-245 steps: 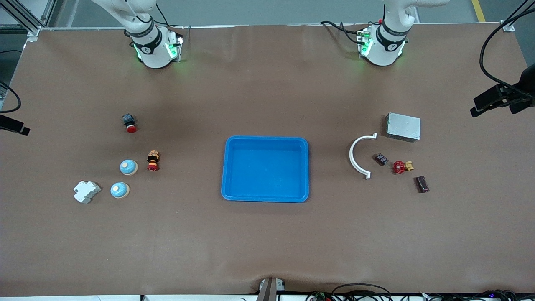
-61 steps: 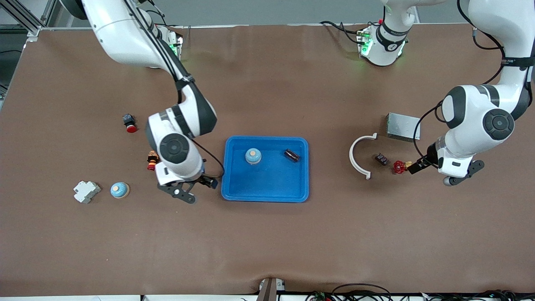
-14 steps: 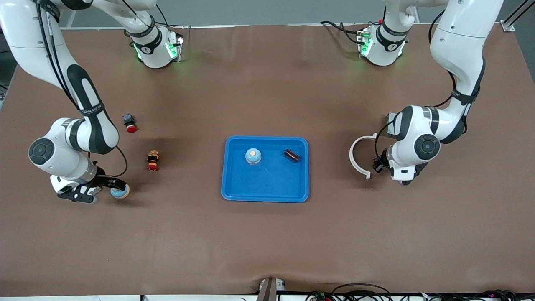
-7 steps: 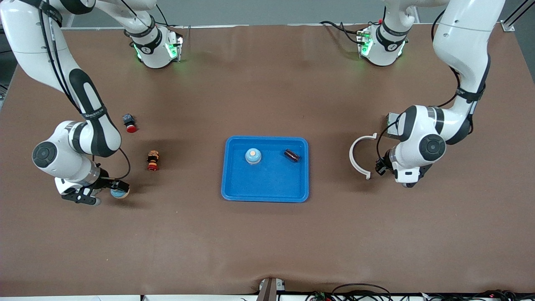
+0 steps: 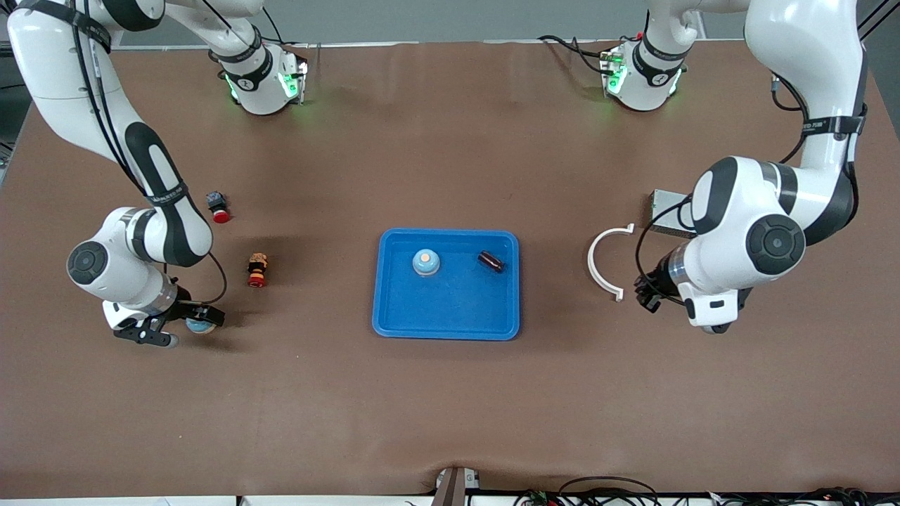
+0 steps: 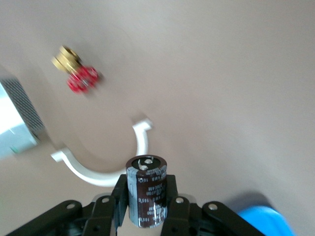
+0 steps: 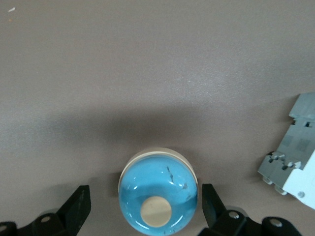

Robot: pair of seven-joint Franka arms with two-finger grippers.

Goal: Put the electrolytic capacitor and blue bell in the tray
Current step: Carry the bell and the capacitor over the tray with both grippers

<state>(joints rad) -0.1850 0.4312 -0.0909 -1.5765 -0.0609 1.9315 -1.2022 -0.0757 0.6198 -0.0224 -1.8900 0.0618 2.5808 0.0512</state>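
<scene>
Two items already lie in the tray (image 5: 446, 320): a bell (image 5: 425, 262) and a capacitor (image 5: 491, 261). Left gripper (image 6: 146, 209) clamps another capacitor (image 6: 146, 189), above a white arc (image 6: 106, 167). Right gripper (image 7: 145, 209), spread wide, straddles a second bell (image 7: 158, 191); breaker (image 7: 295, 157) beside it.

red valve (image 6: 76, 73) blurred; grey breaker (image 7: 295, 157) cut off

The left gripper (image 6: 146, 209) clamps 1 dark upright capacitor (image 6: 146, 189) above the brown table (image 6: 221, 73), with a white curved bracket (image 6: 98, 169), red valve (image 6: 78, 78) and metal box (image 6: 15, 123) lying past its fingertips.
</scene>
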